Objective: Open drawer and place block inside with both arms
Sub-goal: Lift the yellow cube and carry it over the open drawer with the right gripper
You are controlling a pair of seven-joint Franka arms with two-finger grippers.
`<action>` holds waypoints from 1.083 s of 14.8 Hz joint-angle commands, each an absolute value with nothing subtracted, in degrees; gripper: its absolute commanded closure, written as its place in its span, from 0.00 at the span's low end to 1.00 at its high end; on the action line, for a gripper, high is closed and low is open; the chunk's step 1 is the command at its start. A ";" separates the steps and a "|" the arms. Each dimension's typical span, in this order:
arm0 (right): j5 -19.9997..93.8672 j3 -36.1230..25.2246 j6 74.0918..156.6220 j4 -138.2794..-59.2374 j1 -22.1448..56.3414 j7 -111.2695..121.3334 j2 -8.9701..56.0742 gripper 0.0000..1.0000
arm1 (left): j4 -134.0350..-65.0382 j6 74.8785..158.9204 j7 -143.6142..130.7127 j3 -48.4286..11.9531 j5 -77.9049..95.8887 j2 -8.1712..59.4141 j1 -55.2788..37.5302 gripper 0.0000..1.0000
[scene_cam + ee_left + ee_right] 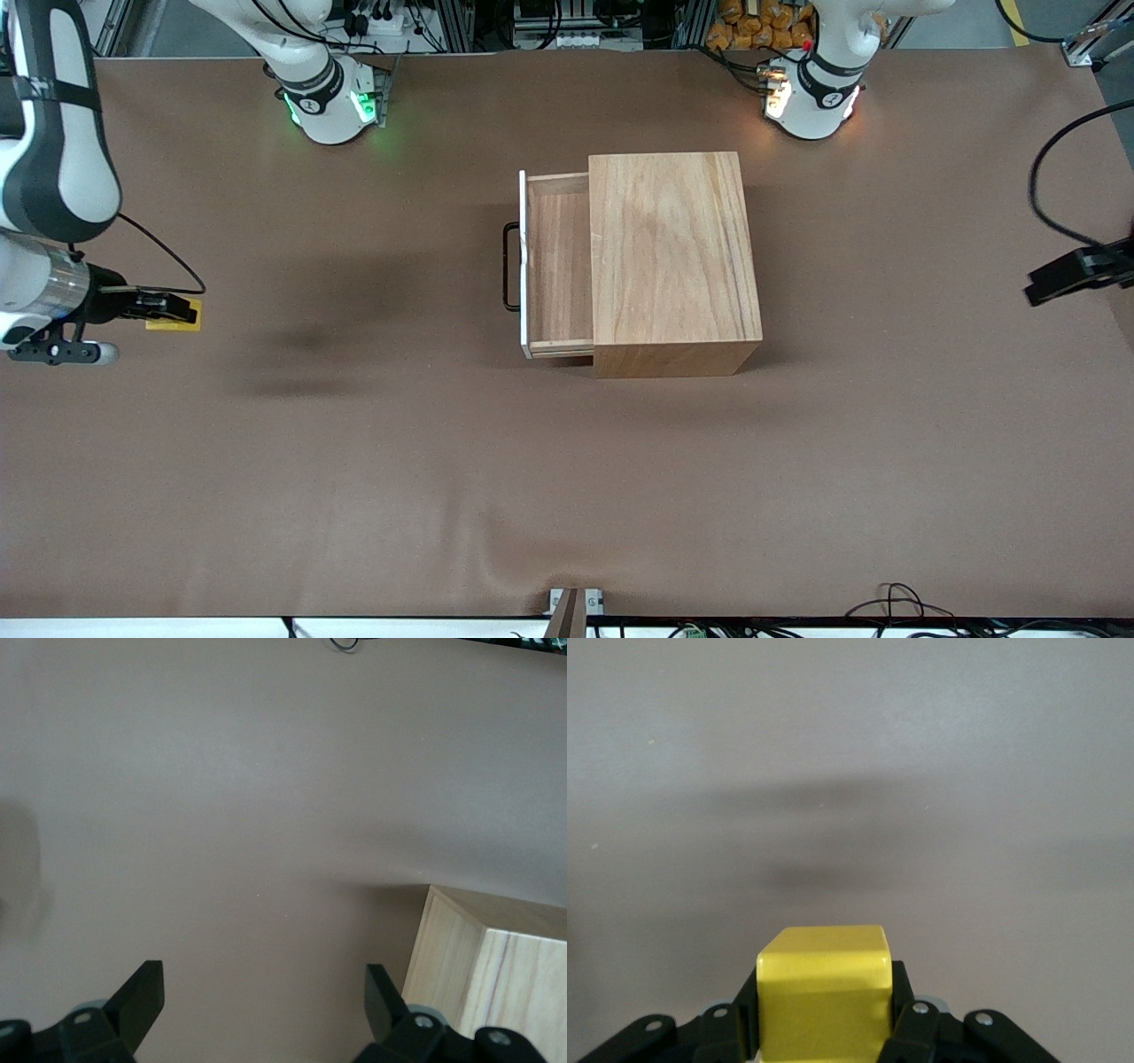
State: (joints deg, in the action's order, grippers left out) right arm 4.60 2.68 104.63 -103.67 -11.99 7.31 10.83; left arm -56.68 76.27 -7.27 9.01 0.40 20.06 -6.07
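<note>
The wooden box (673, 257) stands mid-table. Its drawer (558, 266) is pulled out toward the right arm's end, and its black handle (508, 266) shows. The drawer's inside is bare. My right gripper (168, 308) is shut on the yellow block (174, 317) and holds it above the table near the right arm's end. The block fills the space between the fingers in the right wrist view (824, 992). My left gripper (1041, 291) is open and empty over the table at the left arm's end. In the left wrist view the left gripper (263, 1001) has a corner of the box (496, 974) beside it.
The brown table cover (567, 478) has a shadow between the right gripper and the drawer. A black cable (1045, 186) loops above the left arm's end. A small metal bracket (574, 602) and loose wires (895, 602) lie at the table edge nearest the front camera.
</note>
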 commanded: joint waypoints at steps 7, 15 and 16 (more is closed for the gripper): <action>9.49 3.60 100.99 -100.46 -5.38 -9.02 11.78 0.66 | -81.60 84.52 2.99 8.26 5.98 3.81 -0.79 0.00; 9.05 3.69 104.66 -97.56 16.85 -38.38 10.63 0.67 | -86.57 85.86 -4.83 -0.87 -1.74 -0.70 -0.62 0.00; 9.31 3.69 106.68 -97.65 19.66 -42.06 10.81 0.67 | -86.75 86.57 -4.83 -1.05 -1.76 -0.79 -0.44 0.00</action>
State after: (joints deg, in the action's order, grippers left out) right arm 8.79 4.48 104.60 -98.16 15.49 -35.90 11.00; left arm -84.61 84.74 -3.97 0.13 0.41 0.80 -0.78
